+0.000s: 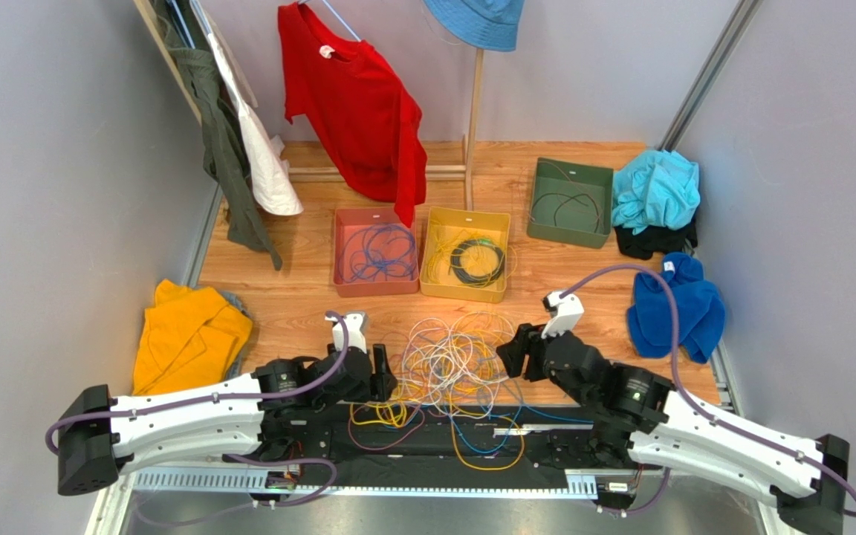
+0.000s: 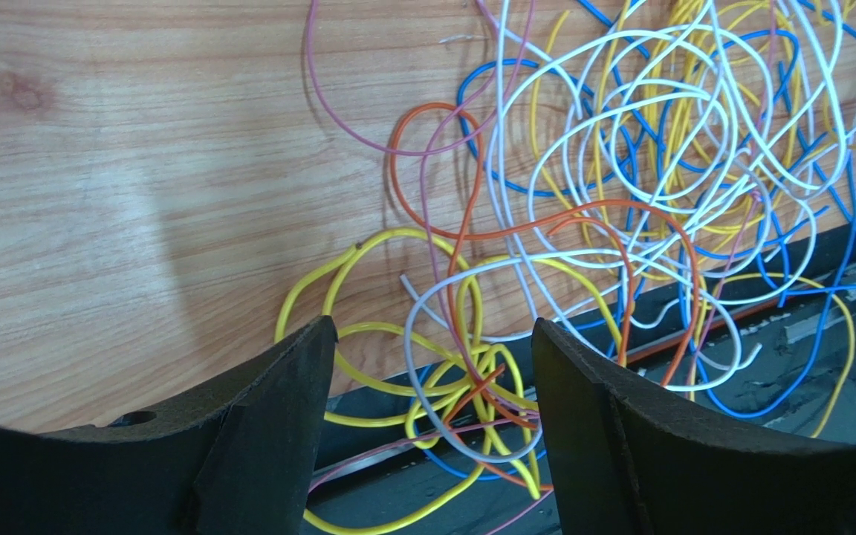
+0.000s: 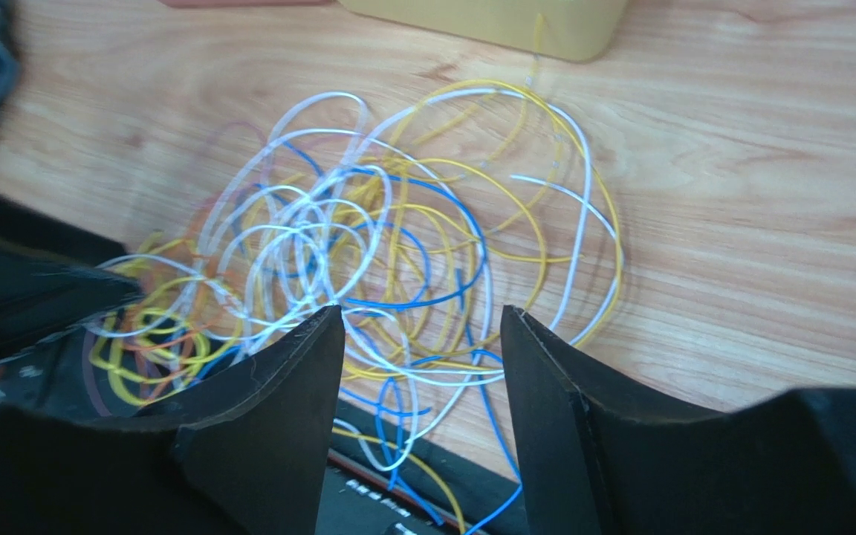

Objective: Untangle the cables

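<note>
The cables (image 1: 455,362) lie in one tangled heap of yellow, white, blue, orange and purple loops on the wooden table, between the two arms. Some strands spill over the black base strip (image 1: 444,429). My left gripper (image 1: 382,373) is at the heap's left edge. In the left wrist view its jaws (image 2: 433,329) stand open over a knot of yellow, orange and white cables (image 2: 488,390), touching none of them. My right gripper (image 1: 514,354) is at the heap's right edge. It (image 3: 422,314) is open too, with blue and white cables (image 3: 399,256) lying beneath the gap.
Behind the heap stand a pink tray (image 1: 342,254) with blue cable, a yellow tray (image 1: 436,259) with a black coil, and a green tray (image 1: 544,206). Orange cloth (image 1: 187,334) lies left and blue cloth (image 1: 678,307) right. A red shirt (image 1: 360,106) hangs at the back.
</note>
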`<action>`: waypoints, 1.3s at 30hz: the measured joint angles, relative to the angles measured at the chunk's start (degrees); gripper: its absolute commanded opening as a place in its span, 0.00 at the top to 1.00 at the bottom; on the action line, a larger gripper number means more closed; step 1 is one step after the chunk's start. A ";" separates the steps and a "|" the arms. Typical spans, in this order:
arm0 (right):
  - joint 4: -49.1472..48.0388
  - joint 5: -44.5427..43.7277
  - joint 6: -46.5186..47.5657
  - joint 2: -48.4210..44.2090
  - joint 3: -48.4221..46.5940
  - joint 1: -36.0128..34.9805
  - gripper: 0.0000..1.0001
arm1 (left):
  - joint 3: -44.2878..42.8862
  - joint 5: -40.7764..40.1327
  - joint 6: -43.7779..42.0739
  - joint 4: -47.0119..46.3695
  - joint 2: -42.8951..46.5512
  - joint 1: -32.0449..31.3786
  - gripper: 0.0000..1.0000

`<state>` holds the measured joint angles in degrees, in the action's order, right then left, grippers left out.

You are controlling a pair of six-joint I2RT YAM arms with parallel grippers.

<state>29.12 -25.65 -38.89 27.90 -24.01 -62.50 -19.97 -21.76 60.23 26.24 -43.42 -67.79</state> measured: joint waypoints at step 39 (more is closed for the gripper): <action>-33.44 -5.40 6.60 54.03 -5.84 12.68 1.00 | 2.25 0.63 -1.64 0.55 9.35 -0.02 0.26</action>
<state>-4.32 -31.05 -32.29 81.93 -29.85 -49.82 -17.72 -21.12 58.59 26.79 -34.06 -67.81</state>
